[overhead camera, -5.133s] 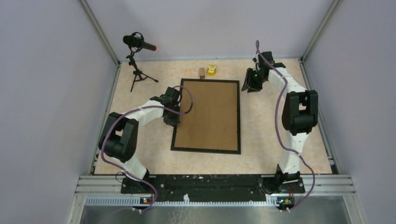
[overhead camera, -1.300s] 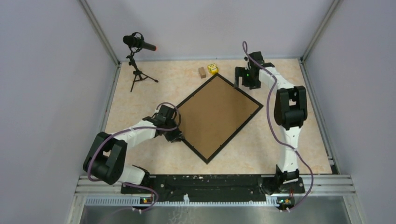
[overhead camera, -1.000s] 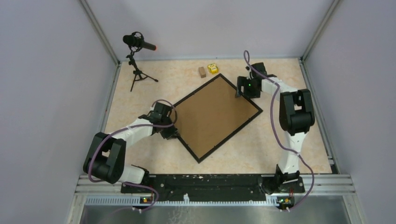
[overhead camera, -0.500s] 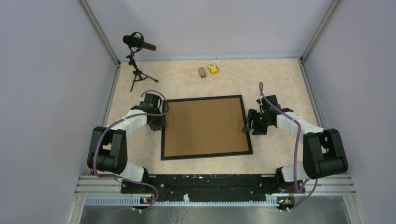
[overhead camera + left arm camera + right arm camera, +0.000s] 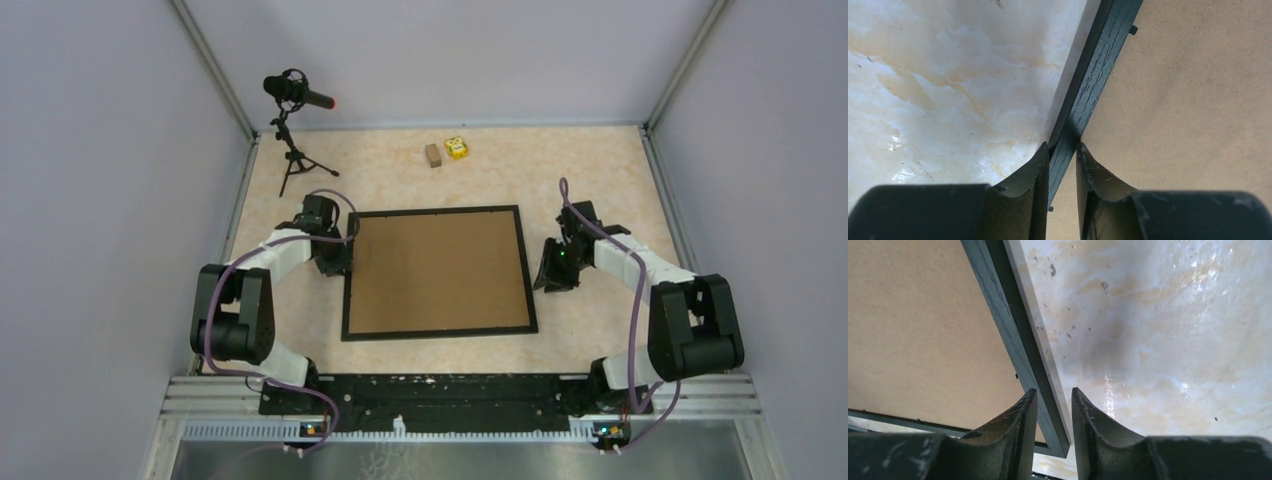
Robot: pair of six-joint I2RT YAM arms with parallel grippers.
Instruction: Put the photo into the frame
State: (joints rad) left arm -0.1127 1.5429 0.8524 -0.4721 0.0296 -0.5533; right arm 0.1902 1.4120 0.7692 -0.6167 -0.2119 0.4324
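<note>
Left gripper (image 5: 1063,146) pinched narrow; right gripper (image 5: 1054,390) fingers close together; both arms extended low.

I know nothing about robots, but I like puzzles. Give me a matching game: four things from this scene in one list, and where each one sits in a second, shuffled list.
Things:
1. microphone
2. small yellow object
3. frame
4. left hand

Places:
A. clamped on the frame's left rail
B. lying flat in the middle of the table, brown backing board facing up
C. standing at the far left corner
D. at the far edge, beside a small brown block

Pairs: 1-C, 2-D, 3-B, 4-A
</note>
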